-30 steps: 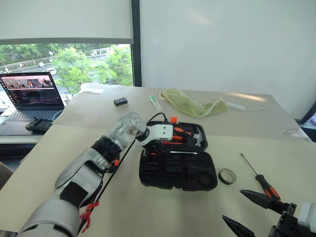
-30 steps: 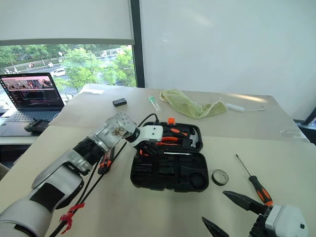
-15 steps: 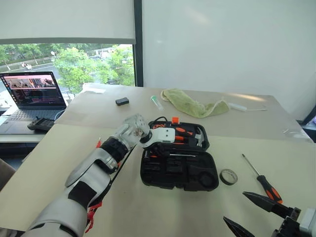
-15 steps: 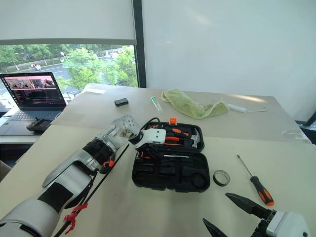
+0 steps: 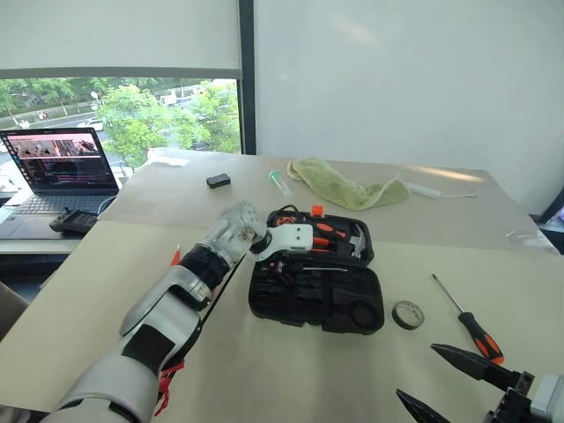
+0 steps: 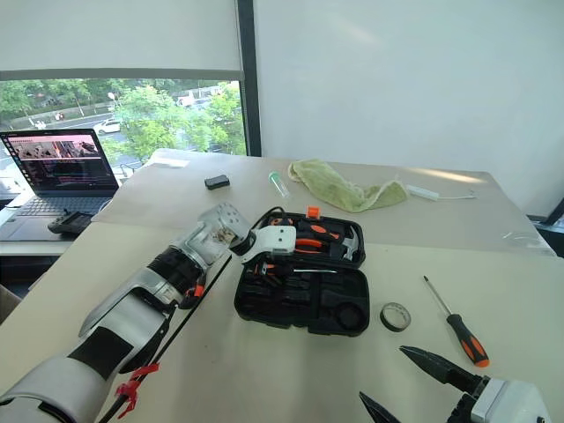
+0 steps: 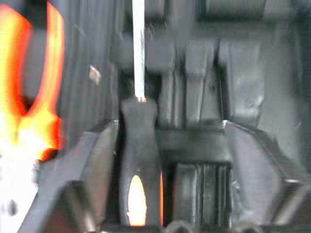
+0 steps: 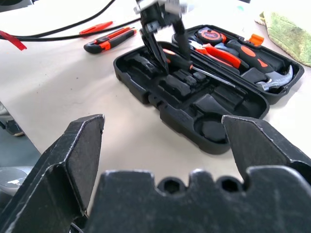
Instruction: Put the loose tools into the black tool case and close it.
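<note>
A flat black plastic tool case (image 5: 317, 286) with moulded slots lies open at the middle of a pale tabletop (image 5: 264, 370), its long axis running left to right across the robot's view, an orange latch at the far rim. The left gripper (image 8: 163, 41) hangs over the case's left half, its two black fingers spread apart on either side of a long screwdriver with an orange-and-black handle (image 8: 187, 62); from the wrist the handle shows between the fingers with a gap on each side, so nothing appears gripped. That screwdriver lies in a slot along the case's length, handle toward the gripper, steel shaft running away toward the case's right end. Orange-handled pliers (image 8: 218, 52), a hammer (image 8: 274, 82) and a round tape measure (image 8: 210, 35) fill the far half.

To the case's right on the table sit a small grey tape ring (image 5: 406, 315) and, beyond it, a second long orange-and-black screwdriver (image 5: 465, 315), its tip pointing away from the robot and handle nearer. Left of the case, beside the arm's black cable, lie a black-and-orange utility knife (image 8: 110, 40) and a small orange screwdriver (image 8: 95, 27), roughly parallel. The right gripper (image 5: 449, 383) hovers low at the near right, fingers wide and empty.
</note>
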`<state>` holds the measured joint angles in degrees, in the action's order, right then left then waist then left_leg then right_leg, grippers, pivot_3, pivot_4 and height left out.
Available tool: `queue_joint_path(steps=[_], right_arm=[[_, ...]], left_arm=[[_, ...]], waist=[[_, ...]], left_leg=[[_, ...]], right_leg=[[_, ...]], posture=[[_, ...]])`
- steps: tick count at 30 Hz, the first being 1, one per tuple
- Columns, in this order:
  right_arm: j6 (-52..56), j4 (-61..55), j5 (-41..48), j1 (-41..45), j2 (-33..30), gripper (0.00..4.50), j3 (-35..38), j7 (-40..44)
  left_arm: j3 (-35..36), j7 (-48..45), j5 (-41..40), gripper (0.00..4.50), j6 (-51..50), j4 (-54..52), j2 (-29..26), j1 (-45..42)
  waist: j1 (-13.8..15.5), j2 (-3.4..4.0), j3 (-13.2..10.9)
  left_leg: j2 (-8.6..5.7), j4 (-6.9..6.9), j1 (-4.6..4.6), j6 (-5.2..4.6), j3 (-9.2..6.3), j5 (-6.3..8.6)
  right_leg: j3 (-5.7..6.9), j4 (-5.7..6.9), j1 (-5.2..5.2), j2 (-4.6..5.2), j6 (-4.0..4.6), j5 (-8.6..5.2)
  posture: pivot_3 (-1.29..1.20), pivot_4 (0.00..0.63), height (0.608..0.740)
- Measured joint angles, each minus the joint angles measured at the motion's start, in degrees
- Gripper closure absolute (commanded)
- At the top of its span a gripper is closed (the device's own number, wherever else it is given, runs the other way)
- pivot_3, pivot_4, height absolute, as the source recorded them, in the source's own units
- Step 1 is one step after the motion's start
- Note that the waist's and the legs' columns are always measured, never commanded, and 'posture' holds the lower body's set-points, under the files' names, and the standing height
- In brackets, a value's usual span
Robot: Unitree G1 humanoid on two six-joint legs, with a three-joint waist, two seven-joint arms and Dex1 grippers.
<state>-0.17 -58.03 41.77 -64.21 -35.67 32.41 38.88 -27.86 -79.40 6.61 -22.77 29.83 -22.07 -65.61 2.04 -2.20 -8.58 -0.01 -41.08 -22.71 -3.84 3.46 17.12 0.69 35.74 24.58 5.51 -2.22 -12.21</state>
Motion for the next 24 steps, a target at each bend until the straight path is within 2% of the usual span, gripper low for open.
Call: queue_joint_path(steps=[1, 2, 3, 8, 11, 18, 24], right_arm=[[-0.11, 0.01, 0.00, 0.00, -0.08, 0.00, 0.00, -0.11], [-0.18, 0.03, 0.00, 0.02, -0.29, 0.00, 0.00, -0.21], [-0.22, 0.03, 0.01, 0.07, -0.72, 0.00, 0.01, -0.29], [-0.50, 0.03, 0.04, 0.47, -2.04, 0.00, -0.20, -1.10], [-0.76, -0.02, 0.08, 1.11, -3.19, 0.00, -0.49, -2.09], [-1.93, -0.08, 0.15, 0.88, -4.61, 0.00, -0.89, -3.81], [-3.39, -0.08, 0.62, -1.13, -5.48, 0.00, -0.93, -4.72]], left_arm=[[1.64, -0.40, -1.34, 0.81, -2.16, -2.75, -0.73, 0.54], [3.40, -0.51, -2.78, 1.37, -4.69, -5.48, -1.19, 1.15], [4.77, -0.40, -4.11, 1.42, -6.99, -7.58, -1.46, 1.66], [10.26, 4.24, -9.00, 3.31, -16.63, -15.05, -0.71, 7.38], [14.35, 12.63, -10.74, 4.37, -19.79, -16.59, 4.17, 13.18], [18.69, 32.23, -11.18, 4.45, -18.50, -13.59, 14.17, 20.00], [19.67, 38.56, -11.37, 4.45, -16.01, -10.19, 16.10, 21.42]], waist=[[-0.06, 0.01, 0.00], [-0.07, 0.02, 0.01], [-0.04, 0.02, 0.01], [0.16, 0.04, 0.01], [0.24, 0.03, 0.01], [0.24, 0.01, 0.00], [0.19, 0.02, 0.00]], left_leg=[[0.00, 0.00, 0.00, 0.00, 0.00, 0.00], [0.00, 0.00, 0.01, 0.00, 0.00, 0.00], [-0.01, -0.01, 0.00, 0.00, -0.02, 0.00], [-0.02, -0.06, 0.13, 0.00, -0.05, 0.00], [-0.04, -0.09, 0.26, -0.02, -0.06, 0.01], [-0.04, -0.10, 0.25, -0.02, -0.06, 0.01], [-0.05, -0.03, 0.34, -0.01, -0.05, 0.01]], right_leg=[[0.00, 0.02, 0.00, 0.00, 0.00, 0.00], [0.00, 0.02, 0.00, 0.01, 0.00, -0.01], [0.01, 0.02, -0.01, 0.01, -0.01, -0.01], [0.04, 0.03, -0.18, 0.01, -0.02, -0.01], [0.02, 0.02, -0.31, 0.08, -0.05, 0.00], [0.00, 0.03, -0.31, 0.10, -0.07, 0.03], [-0.01, 0.03, -0.36, 0.15, -0.05, 0.03]], posture=[[0.00, 0.150, 0.740], [0.00, 0.150, 0.740], [0.00, 0.150, 0.740], [0.00, 0.150, 0.740], [0.00, 0.150, 0.740], [0.00, 0.150, 0.740], [0.00, 0.150, 0.740]])
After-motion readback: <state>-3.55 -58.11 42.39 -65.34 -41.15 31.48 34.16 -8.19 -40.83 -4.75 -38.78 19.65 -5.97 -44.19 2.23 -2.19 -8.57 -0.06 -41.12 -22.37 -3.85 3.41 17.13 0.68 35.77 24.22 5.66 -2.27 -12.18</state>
